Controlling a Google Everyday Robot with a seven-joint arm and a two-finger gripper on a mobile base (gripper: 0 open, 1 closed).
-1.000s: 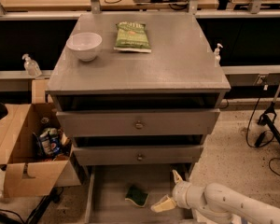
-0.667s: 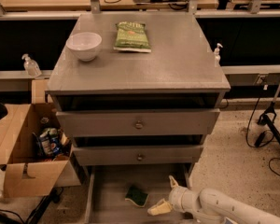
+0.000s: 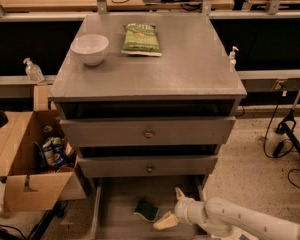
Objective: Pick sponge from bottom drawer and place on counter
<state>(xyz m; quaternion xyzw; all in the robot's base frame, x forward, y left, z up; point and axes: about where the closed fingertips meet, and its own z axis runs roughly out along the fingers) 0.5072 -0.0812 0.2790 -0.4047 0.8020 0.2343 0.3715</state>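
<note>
The sponge is small and dark green and lies flat on the plank floor of the pulled-out bottom drawer. My gripper is at the end of the white arm that reaches in from the lower right. It is open, with one pale finger low beside the sponge's right edge and the other higher up. It holds nothing. The grey counter is the cabinet's top, above two shut drawer fronts.
A white bowl and a light green snack bag sit on the counter's far part. An open cardboard box with clutter stands at the left. Cables and a stand base lie on the floor at the right.
My gripper has moved left and a little lower inside the drawer, closer to the sponge. The sponge has not moved.
</note>
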